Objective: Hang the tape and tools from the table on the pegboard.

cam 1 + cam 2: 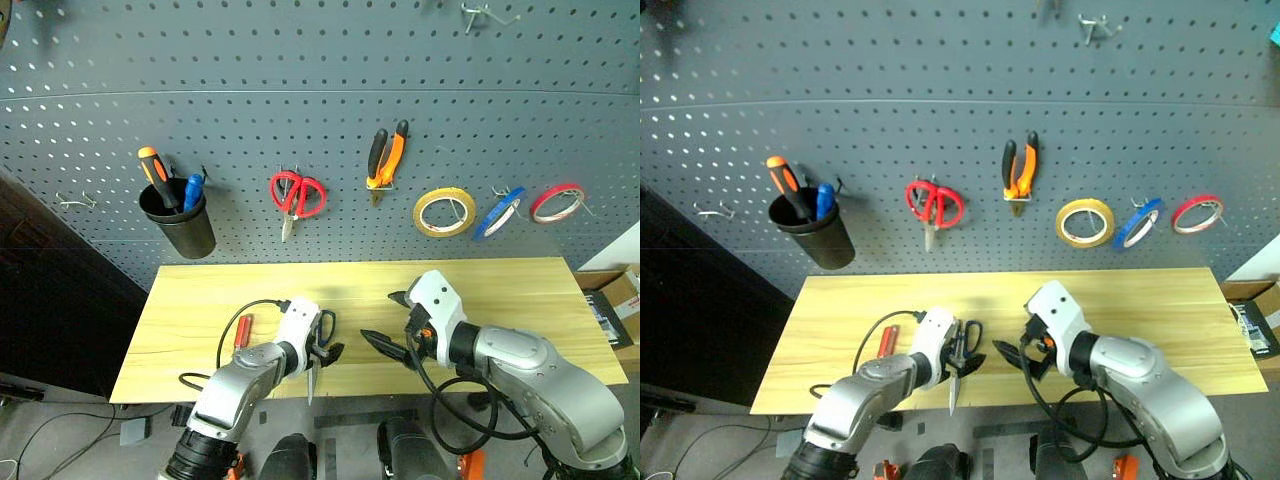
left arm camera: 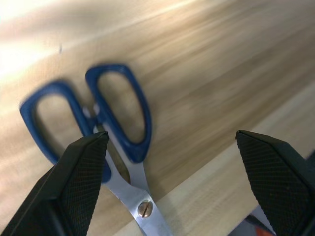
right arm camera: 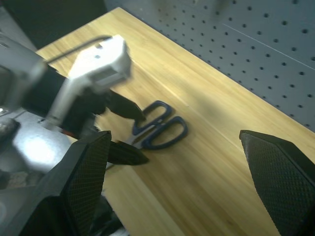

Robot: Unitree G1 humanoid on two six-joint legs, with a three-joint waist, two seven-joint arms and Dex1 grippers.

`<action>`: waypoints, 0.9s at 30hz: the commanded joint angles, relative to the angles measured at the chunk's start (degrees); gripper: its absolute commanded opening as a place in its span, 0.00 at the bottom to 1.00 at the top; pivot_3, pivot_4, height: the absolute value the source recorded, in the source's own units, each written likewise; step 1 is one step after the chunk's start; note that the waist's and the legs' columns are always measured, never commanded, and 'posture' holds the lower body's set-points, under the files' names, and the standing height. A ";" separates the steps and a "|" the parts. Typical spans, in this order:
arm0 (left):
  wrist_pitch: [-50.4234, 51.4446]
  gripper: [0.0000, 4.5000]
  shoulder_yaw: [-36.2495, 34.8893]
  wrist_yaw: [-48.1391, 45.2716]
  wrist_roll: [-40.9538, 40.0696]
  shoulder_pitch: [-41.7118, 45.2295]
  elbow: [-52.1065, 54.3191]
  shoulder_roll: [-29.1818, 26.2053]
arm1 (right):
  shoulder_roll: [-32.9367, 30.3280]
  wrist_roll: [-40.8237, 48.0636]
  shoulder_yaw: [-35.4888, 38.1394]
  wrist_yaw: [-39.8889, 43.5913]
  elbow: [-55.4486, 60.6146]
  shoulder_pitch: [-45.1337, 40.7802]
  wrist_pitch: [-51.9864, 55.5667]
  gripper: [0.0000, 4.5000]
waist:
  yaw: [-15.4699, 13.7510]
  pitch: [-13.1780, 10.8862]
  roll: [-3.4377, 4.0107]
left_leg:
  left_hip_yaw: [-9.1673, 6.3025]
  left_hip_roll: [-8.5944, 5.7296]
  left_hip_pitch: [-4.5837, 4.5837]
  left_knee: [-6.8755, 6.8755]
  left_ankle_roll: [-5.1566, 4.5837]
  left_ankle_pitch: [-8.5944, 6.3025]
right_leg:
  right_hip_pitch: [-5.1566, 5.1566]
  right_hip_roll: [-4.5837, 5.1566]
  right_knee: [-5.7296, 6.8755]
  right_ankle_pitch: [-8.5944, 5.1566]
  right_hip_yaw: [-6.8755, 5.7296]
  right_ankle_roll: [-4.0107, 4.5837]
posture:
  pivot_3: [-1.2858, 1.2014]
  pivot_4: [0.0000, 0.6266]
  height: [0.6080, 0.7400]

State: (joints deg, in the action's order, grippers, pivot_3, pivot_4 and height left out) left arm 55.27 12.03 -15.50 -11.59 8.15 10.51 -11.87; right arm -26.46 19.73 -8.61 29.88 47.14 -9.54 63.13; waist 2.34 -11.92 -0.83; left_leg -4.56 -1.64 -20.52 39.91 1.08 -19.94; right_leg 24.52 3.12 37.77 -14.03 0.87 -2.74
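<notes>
The pegboard [image 1: 320,90] rises behind the far edge of the table [image 1: 500,290] and carries most of the gear. Taking the table as the landmark: above its left end hangs a black cup [image 1: 185,220] holding an orange-and-black screwdriver [image 1: 155,175] and a blue-handled tool. Above its middle hang the red-looped scissors [image 1: 296,195] and the orange-and-black pliers [image 1: 387,155]. Above its right half sit three rings in a row, the yellow ring [image 1: 444,212], then the blue tape [image 1: 499,212] and the red ring [image 1: 556,203], each on a hook.

On the table itself, near the front edge and left of centre, lie the blue-looped scissors [image 2: 106,115] (blades pointing off the near edge, flat on the wood). The left gripper [image 1: 328,345] hangs just over them with its fingers [image 2: 74,189] spread wide, one finger beside the loops, nothing gripped. The right gripper [image 1: 392,325] hovers above the table's middle, fingers also wide apart and empty. The red-handled screwdriver [image 1: 243,329] lies on the table near the front edge, left of the scissors, partly hidden by the left arm.
</notes>
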 commanded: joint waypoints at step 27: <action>-1.82 0.97 -4.36 6.72 4.19 10.55 -12.66 7.84 | -5.12 8.69 4.37 -2.48 4.90 0.95 0.74 1.00 | 0.03 -0.29 -0.08 | -0.14 0.00 -0.06 -0.10 0.23 0.11 | -0.24 0.06 -0.56 0.02 -0.19 -0.04 | 0.47 0.36 1.00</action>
State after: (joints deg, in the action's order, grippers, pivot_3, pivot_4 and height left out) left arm 54.52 7.46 -8.43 -7.76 18.08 -1.68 -4.15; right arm -31.28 28.01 -5.21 27.71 50.92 -7.99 65.24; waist 2.37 -12.21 -0.91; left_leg -4.71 -1.64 -20.62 39.81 1.31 -19.84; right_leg 24.29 3.18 37.17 -14.01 0.66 -2.79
